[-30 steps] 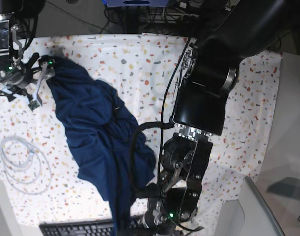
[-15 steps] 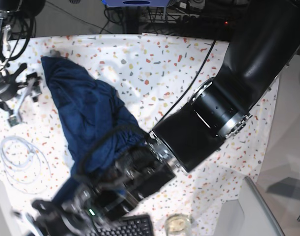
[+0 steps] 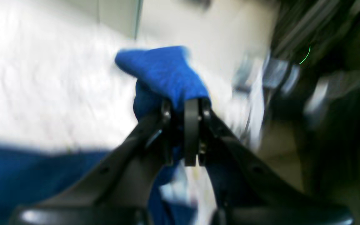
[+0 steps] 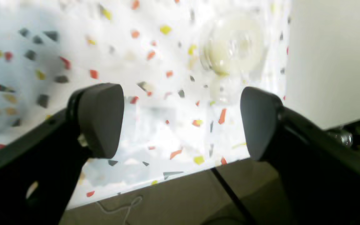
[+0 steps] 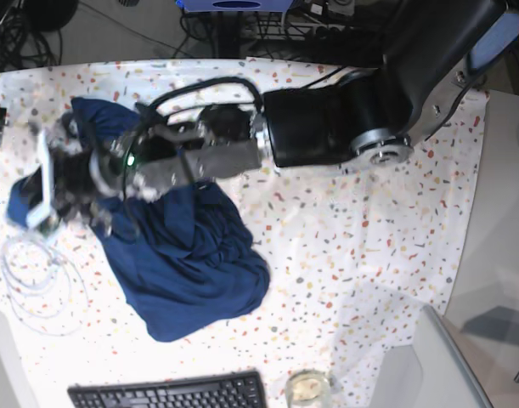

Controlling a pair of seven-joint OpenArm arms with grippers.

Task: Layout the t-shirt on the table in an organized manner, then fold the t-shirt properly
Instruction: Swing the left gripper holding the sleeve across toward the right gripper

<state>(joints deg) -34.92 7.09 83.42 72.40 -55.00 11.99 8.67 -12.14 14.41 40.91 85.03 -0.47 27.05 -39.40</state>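
Note:
The dark navy t-shirt (image 5: 187,255) lies crumpled on the left half of the speckled table (image 5: 369,221). My left arm reaches across it from the right. Its gripper (image 5: 40,200) is at the far left edge, shut on a corner of the shirt (image 5: 17,204). The blurred left wrist view shows the same gripper (image 3: 186,106), its jaws pinched on a blue fold (image 3: 167,72). My right gripper (image 4: 181,122) stands wide open and holds nothing, above the table's edge (image 4: 167,62). I cannot make it out in the base view.
A coiled white cable (image 5: 42,276) lies left of the shirt. A black keyboard (image 5: 166,393) and a glass jar (image 5: 306,388) sit at the near edge. A clear round thing shows blurred ahead of the right gripper. A grey box (image 5: 429,365) stands at the near right corner.
My left arm has swung from the near edge up and across to the far left, dragging the shirt's corner along. The right gripper has left the base view.

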